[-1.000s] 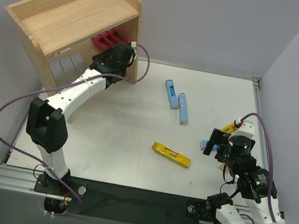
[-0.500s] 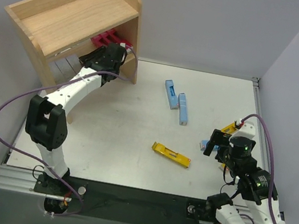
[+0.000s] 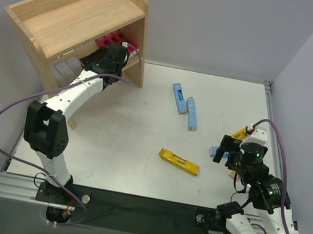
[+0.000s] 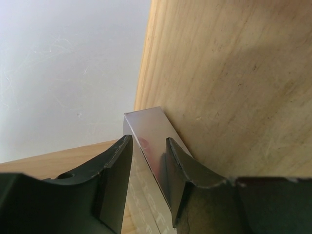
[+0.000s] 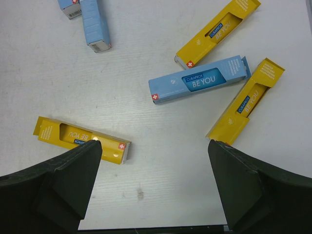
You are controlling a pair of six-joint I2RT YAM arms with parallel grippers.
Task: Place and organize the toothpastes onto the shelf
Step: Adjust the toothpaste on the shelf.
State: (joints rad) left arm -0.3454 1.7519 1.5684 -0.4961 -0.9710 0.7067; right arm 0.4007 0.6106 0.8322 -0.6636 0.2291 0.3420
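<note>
The silver-grey rectangular toothpaste carton (image 4: 146, 124) is clamped between the two fingers of the left claw (image 4: 146, 156) and projects beyond the fingertips. One long side lies just beside a wooden panel of the light wooden two-tier shelf (image 3: 83, 16). In the overhead view the left arm reaches into the shelf's lower tier, near its right side panel. The magenta-red cartons (image 3: 106, 40) lie at the back of that tier. The upper tier carries nothing.

The remaining cartons lie flat on the white bench (image 3: 131, 124), well apart from the shelf:
- Two light blue cartons (image 3: 178, 98) lie side by side near the bench centre.
- One yellow carton (image 3: 179, 161) lies alone nearer the arm bases.
- A further light blue carton (image 5: 197, 80) lies between two more yellow cartons (image 5: 217, 33) below the right wrist.

The right claw (image 5: 155, 161) hangs above this last group with its jaws spread wide, holding nothing.
</note>
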